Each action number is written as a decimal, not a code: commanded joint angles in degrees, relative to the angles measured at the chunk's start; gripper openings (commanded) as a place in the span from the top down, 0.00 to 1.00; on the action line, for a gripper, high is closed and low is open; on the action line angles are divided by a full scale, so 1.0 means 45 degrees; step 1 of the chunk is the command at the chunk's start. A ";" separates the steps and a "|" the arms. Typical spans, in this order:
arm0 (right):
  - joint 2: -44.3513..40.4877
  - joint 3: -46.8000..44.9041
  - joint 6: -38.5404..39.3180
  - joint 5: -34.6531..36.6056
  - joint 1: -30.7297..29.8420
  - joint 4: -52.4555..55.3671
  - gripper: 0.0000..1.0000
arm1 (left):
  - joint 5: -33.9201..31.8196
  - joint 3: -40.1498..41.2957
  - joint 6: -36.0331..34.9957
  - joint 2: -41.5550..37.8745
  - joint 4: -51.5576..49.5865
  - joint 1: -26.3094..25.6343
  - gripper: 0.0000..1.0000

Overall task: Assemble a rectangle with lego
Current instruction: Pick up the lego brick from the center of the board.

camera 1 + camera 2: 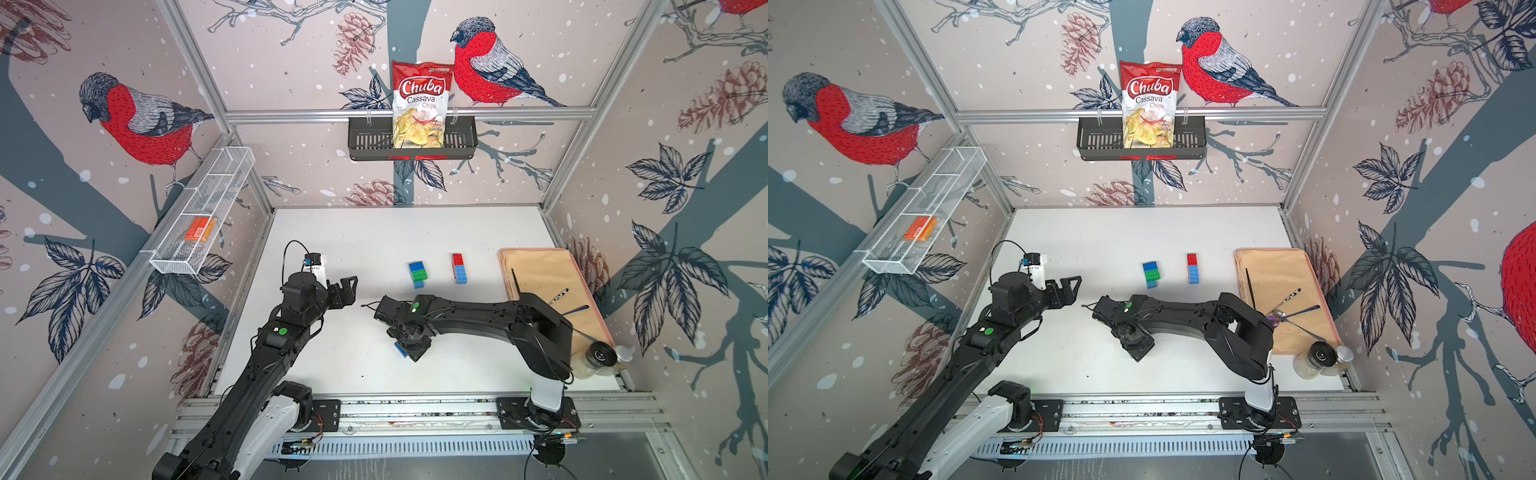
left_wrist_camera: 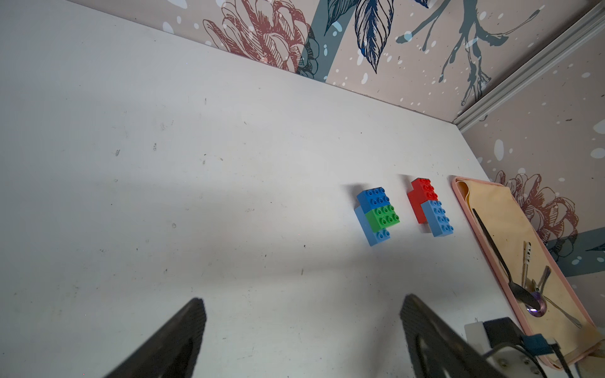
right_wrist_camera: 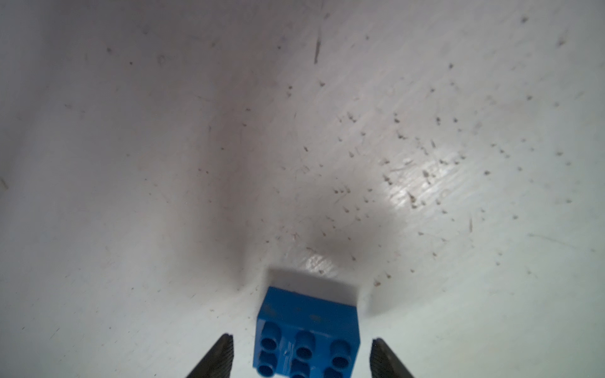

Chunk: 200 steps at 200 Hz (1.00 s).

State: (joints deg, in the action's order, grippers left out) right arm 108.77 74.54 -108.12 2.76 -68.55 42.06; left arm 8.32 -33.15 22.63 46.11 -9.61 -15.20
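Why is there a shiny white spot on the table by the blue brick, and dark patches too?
Right wrist view: the spot is light glare on the table; the dark patches are soft shadows, one touching the brick. Left wrist view: no glare, only faint shadow bands.

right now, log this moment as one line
left gripper: open, empty | right gripper: open, jaws either side of dark blue brick, gaps both sides | blue-green stack, red-blue stack: apart | rectangle: not yet
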 commanded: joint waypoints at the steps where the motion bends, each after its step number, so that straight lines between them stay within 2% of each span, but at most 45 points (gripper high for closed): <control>1: 0.0172 -0.0005 -0.0561 -0.0290 0.0000 0.0262 0.31 | -0.0168 0.0019 0.0093 -0.0068 0.0318 -0.0030 0.07; 55: 0.0438 -0.0005 -0.0832 -0.0546 -0.0015 0.0017 0.40 | -0.0251 0.0003 0.0032 -0.0109 0.0297 -0.0118 0.07; 119: 0.0585 0.0079 -0.0799 -0.0614 -0.0018 0.0007 0.42 | -0.0208 0.0002 0.0017 -0.0129 0.0312 -0.0120 0.07; 152: 0.0527 0.0044 -0.0687 -0.0504 0.0000 0.0006 0.53 | -0.0168 0.0011 0.0017 -0.0095 0.0318 -0.0136 0.07; 179: 0.0406 0.0329 0.0006 0.0024 0.0111 0.0614 0.58 | -0.0132 0.0022 0.0000 -0.0034 0.0309 -0.0133 0.07; 200: 0.0127 0.0529 0.1284 0.0712 0.0349 0.1490 0.59 | -0.0096 0.0020 -0.0011 0.0056 0.0338 -0.0124 0.07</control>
State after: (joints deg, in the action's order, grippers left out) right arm 110.74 76.01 -108.92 1.41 -67.92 43.05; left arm 7.46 -33.08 22.61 46.02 -9.61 -15.68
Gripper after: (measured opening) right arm 0.500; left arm 0.931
